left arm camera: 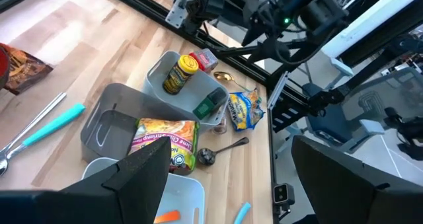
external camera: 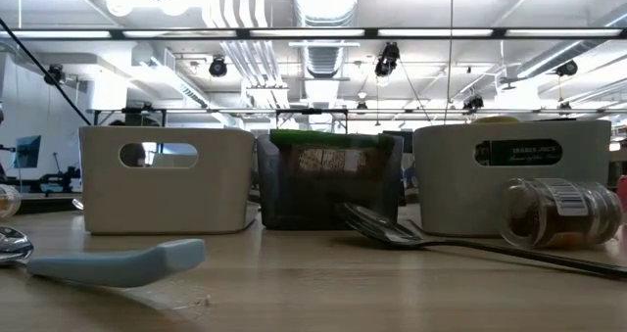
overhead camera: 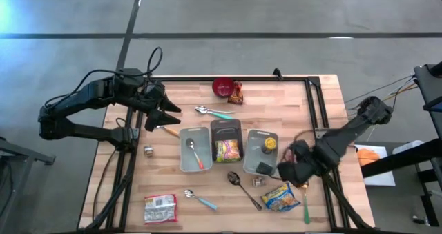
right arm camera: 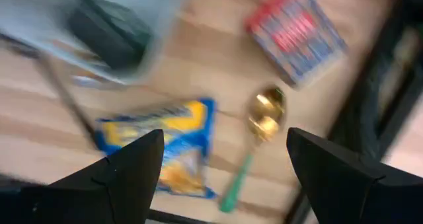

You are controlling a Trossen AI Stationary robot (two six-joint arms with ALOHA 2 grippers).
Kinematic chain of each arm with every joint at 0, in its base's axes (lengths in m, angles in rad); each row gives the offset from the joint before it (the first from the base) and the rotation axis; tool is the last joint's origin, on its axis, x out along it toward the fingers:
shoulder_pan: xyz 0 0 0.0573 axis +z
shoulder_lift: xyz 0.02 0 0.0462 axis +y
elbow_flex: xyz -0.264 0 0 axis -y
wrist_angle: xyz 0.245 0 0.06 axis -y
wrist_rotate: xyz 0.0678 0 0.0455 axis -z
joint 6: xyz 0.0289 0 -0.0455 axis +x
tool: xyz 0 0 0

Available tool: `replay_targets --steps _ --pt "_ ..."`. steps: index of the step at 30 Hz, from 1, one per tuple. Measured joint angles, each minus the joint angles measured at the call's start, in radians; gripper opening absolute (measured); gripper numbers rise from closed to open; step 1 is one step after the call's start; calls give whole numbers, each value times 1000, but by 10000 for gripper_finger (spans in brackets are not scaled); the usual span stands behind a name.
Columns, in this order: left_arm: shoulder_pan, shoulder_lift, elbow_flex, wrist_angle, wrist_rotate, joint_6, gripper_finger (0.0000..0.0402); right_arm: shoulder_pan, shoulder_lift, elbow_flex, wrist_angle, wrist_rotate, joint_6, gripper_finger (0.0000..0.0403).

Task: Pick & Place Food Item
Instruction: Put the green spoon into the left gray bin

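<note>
The right wrist view is smeared, so the print on the crinkly yellow-and-blue snack bag [right arm camera: 165,148] cannot be read; it lies flat on the wooden bench [overhead camera: 103,186] beside a gold-bowled spoon [right arm camera: 263,118]. The right hand [overhead camera: 293,166] hovers above it, fingers spread, empty. The left hand [overhead camera: 160,112] waits open near the bench's far-left side.

The table [overhead camera: 200,192] was pale, matt wood planking. On it, three matt plastic bins [overhead camera: 194,150] stood beside a shiny metal spoon [overhead camera: 243,188] and a glossy foil snack packet [overhead camera: 281,197].
</note>
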Motion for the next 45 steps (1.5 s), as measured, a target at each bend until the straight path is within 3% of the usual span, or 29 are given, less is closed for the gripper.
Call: replay_targets --steps 3,7,14,23,36,40,45 --pt "0 0 0 0 0 0 316 60 -3 -61 38 -72 99 318" --pt "0 0 0 0 0 0 316 111 3 -139 152 -88 171 318" --pt "0 0 0 0 0 -4 316 143 4 -298 376 -90 193 318" --pt "0 0 0 0 0 -4 316 170 5 -419 505 -130 223 318" --pt "0 0 0 -11 0 -5 316 205 109 -443 650 -171 244 317" --pt "0 0 0 -16 0 -5 316 215 161 -443 666 -231 230 315" --pt "0 0 0 -16 0 -5 316 218 204 -443 679 -242 223 271"
